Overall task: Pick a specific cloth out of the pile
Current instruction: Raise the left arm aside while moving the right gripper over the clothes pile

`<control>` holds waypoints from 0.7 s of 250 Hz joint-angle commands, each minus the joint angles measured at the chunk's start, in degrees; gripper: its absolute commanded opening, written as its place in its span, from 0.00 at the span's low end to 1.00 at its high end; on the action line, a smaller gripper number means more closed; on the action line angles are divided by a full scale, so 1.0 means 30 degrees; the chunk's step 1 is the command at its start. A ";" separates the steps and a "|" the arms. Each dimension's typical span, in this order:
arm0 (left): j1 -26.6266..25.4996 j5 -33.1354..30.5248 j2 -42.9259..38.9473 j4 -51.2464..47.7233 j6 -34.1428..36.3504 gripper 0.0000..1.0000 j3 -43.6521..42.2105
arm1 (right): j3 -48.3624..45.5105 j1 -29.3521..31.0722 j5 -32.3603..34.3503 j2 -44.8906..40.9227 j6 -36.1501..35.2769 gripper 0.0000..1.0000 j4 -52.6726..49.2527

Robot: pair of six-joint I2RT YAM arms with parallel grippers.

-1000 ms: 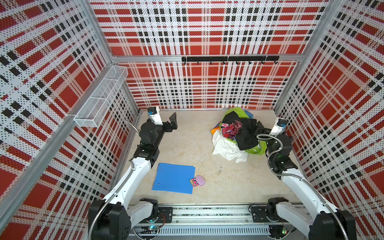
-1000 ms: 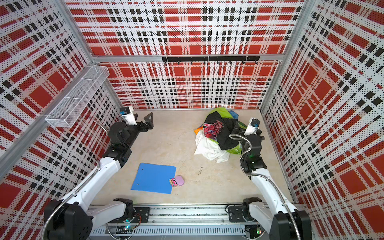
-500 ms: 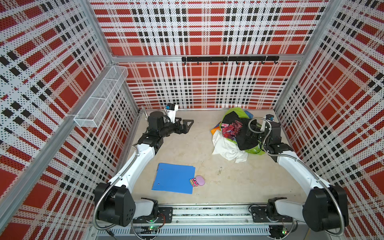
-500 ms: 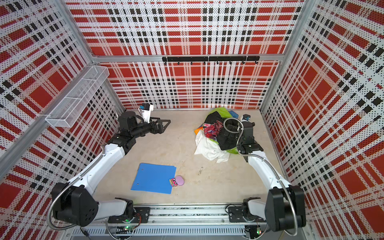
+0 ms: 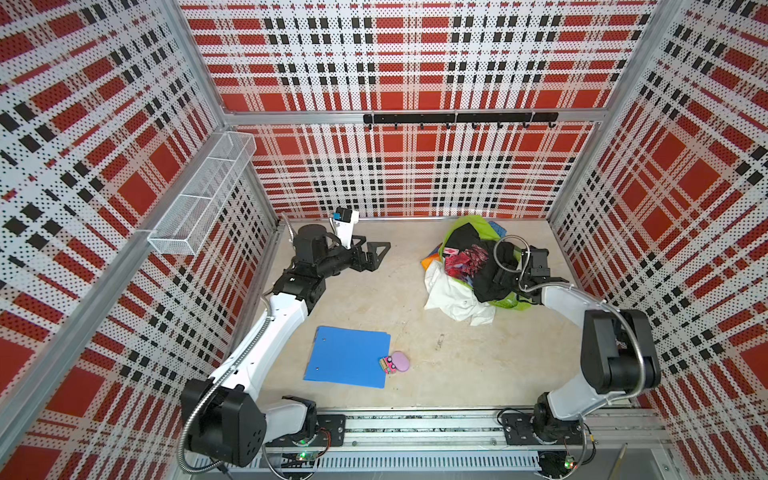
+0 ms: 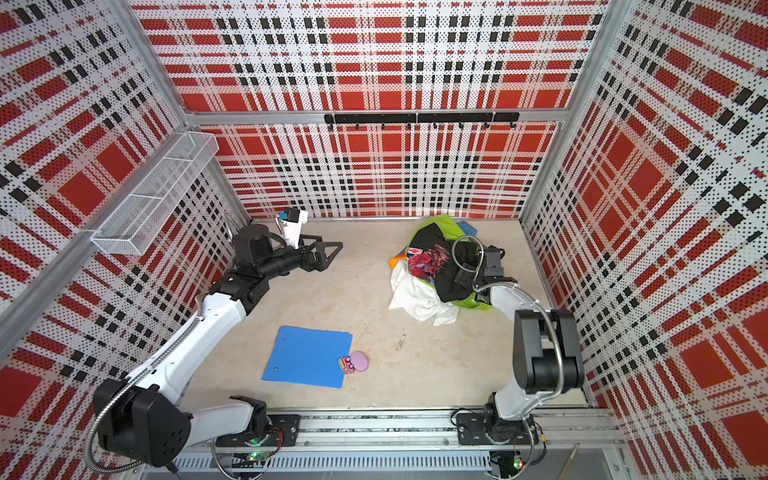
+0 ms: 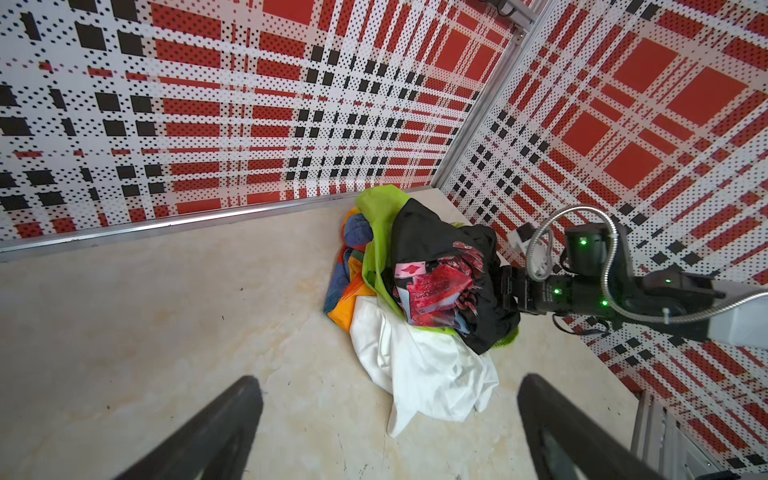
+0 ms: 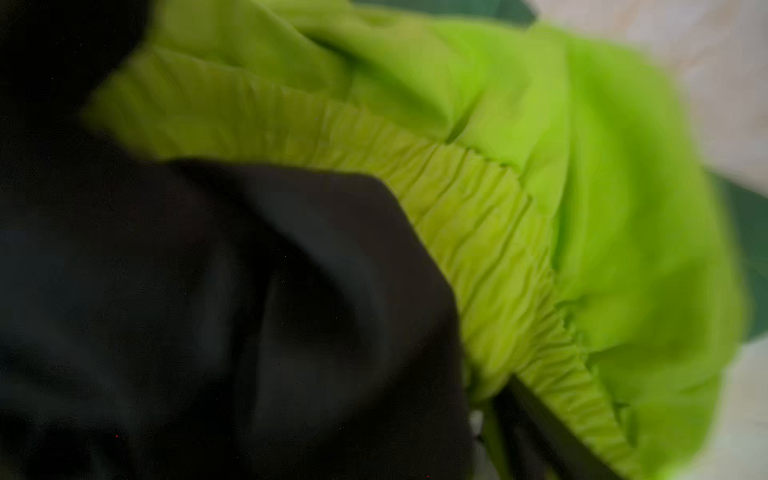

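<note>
Currently listed: the pile [image 5: 469, 257], floor at 2 o'clock; the cloth [image 5: 453, 297], white, spilling from the pile's 7 o'clock edge onto the floor. Left gripper [image 5: 372, 249], 10 o'clock, jaws spread wide, empty, well apart from the pile. Right gripper [image 7: 507, 286], pushed into the black garment [image 8: 249, 311] at the pile's 3 o'clock side, beside lime-green fabric [image 8: 582, 166]; jaw state cannot be told. Blue folder [image 5: 349, 357], 8 o'clock, small pink item [image 5: 397, 362] touching its edge.
</note>
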 commanded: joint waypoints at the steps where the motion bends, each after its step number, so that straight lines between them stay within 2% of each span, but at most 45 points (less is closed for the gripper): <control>1: -0.0006 0.0022 -0.0204 0.0113 0.0108 0.99 -0.0018 | 0.0635 0.0102 -0.1071 0.0913 0.0343 0.46 0.1231; 13: -0.0034 -0.0006 -0.0233 0.0126 0.0097 0.99 -0.0033 | 0.1026 0.0102 -0.0868 0.0949 0.0354 0.27 0.0999; 23: -0.0056 -0.0100 -0.0227 0.0102 0.0123 0.99 -0.0033 | 0.1362 0.0102 -0.0761 0.0730 0.0356 0.16 0.0682; 37: -0.0079 -0.0196 -0.0294 0.0123 0.0173 0.99 -0.0077 | 0.1706 0.0131 -0.0488 0.0000 0.0356 0.05 0.0374; 49: -0.0077 -0.0307 -0.0324 0.0112 0.0197 0.99 -0.0092 | 0.2066 0.0131 -0.0207 -0.0805 0.0378 0.01 0.0077; 76: -0.0063 -0.0483 -0.0379 0.0123 0.0251 0.99 -0.0121 | 0.3644 0.0074 0.0596 -0.1876 0.0352 0.00 -0.1408; 99: -0.0061 -0.0494 -0.0353 0.0131 0.0255 0.99 -0.0151 | 0.5199 -0.0312 0.0129 -0.1841 0.0639 0.00 -0.2420; 116: -0.0061 -0.0461 -0.0321 0.0127 0.0253 0.99 -0.0125 | 0.6310 -0.0564 -0.0242 -0.1399 0.0788 0.00 -0.2925; 175: -0.0311 -0.0758 -0.0451 0.0125 0.0464 0.99 -0.0237 | 0.9018 -0.0894 0.0543 0.1720 0.0665 0.03 -0.4623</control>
